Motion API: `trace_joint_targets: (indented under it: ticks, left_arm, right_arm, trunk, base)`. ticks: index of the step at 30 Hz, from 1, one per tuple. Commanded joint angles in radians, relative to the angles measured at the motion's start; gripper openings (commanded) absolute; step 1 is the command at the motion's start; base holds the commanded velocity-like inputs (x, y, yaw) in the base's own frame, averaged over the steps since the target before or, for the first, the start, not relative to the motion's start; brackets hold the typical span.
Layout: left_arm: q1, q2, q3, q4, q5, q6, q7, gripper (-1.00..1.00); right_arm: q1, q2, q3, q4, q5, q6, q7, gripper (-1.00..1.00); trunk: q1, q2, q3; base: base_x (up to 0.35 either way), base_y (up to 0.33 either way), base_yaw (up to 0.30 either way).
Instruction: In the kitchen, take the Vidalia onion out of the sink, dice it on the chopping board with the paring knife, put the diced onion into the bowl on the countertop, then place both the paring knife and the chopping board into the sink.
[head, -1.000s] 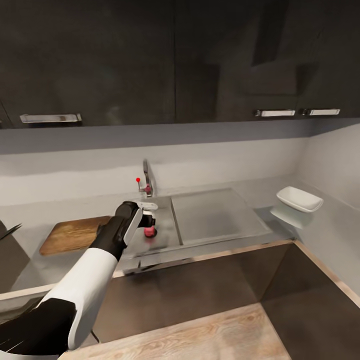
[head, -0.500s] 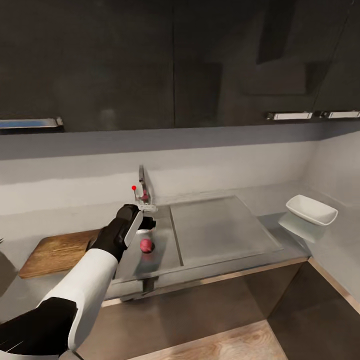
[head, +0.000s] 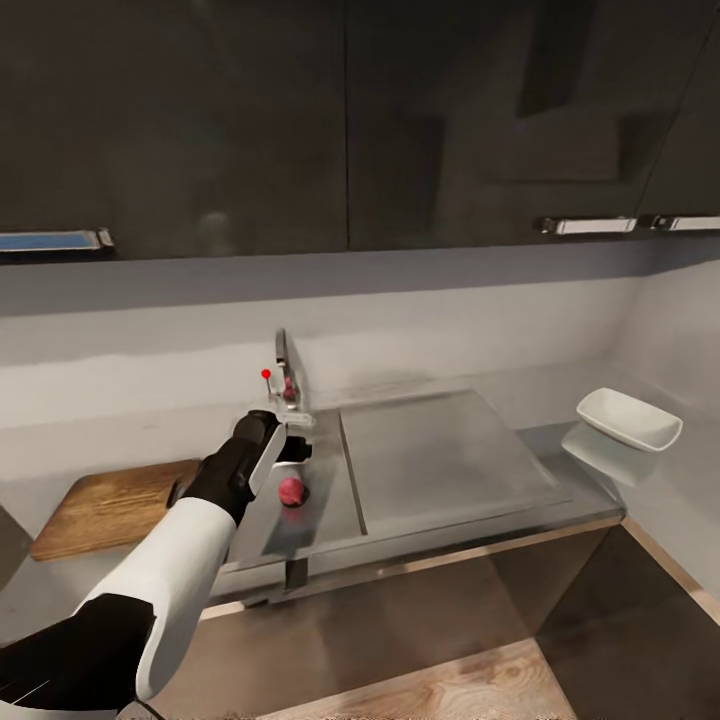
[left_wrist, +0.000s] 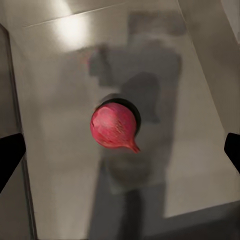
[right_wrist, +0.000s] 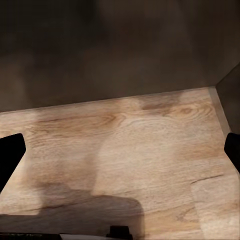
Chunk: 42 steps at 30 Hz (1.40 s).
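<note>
Fingers of the left gripper (left_wrist: 120, 150) are spread wide above the round red onion (left_wrist: 113, 126), which is seen lying untouched over the drain of the matte grey sink (head: 335, 500). Spread too are the right gripper (right_wrist: 120, 150) fingers, over light wood floor (right_wrist: 150, 150).

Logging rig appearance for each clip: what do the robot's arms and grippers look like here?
The left arm has a glossy white shell with a black segment near the shoulder and a black wrist section. The left gripper has a white-and-black body. In both wrist views, the fingers show as plain black tips. No cables or markings are visible.
</note>
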Motion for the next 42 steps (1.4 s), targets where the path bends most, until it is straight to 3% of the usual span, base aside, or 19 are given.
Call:
trace_joint_targets:
  ticks: [1,15,42]
  left_arm:
    - [-0.001,0.001,-0.003,0.000,0.010,0.003,0.009,1.00]
    - [-0.001,0.000,-0.004,0.024,0.010,0.003,0.007,1.00]
    - [-0.001,0.001,-0.004,0.038,0.009,0.003,0.006,1.00]
  right_arm:
    - [-0.001,0.001,-0.008,0.000,0.011,-0.003,-0.001,1.00]
    - [-0.001,0.001,-0.008,0.000,0.011,-0.003,-0.001,1.00]
    - [-0.001,0.001,-0.008,0.000,0.011,-0.003,-0.001,1.00]
  trunk:
    - [0.001,-0.002,-0.004]
    - [0.001,-0.002,-0.025]
    - [0.001,-0.002,-0.067]
  base:
    - [0.018,0.000,0.000]
    - [0.176,0.000,0.000]
    - [0.004,0.000,0.000]
